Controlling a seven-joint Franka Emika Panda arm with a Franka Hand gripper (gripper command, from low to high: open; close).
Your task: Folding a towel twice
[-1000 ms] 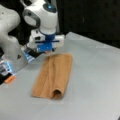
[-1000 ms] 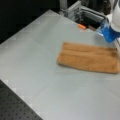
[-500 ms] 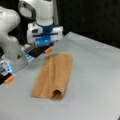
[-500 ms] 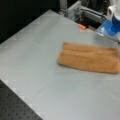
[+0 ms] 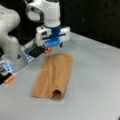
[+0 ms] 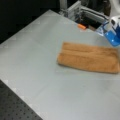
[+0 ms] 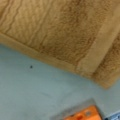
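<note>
The orange-brown towel [image 5: 53,75] lies on the grey table [image 5: 95,82], folded into one long strip; in both front views it rests flat [image 6: 88,57], with a small raised loop at its near end [image 5: 57,93]. My gripper [image 5: 53,45], a white and blue hand, hangs above the table just beyond the strip's far end, apart from the cloth. It shows at the right edge in a front view [image 6: 113,35]. The wrist view looks down on the towel's hemmed corner [image 7: 62,32] and bare table [image 7: 37,95]; no fingers appear there.
The arm's white base [image 5: 10,37] stands at a front view's left. Small orange parts [image 5: 8,79] [image 6: 81,26] and metal rails [image 6: 82,11] sit along the table's back edge. An orange part [image 7: 82,115] shows at the bottom of the wrist view.
The gripper has drifted slightly sideways toward the towel's far end and sits a little higher. The towel has not moved.
</note>
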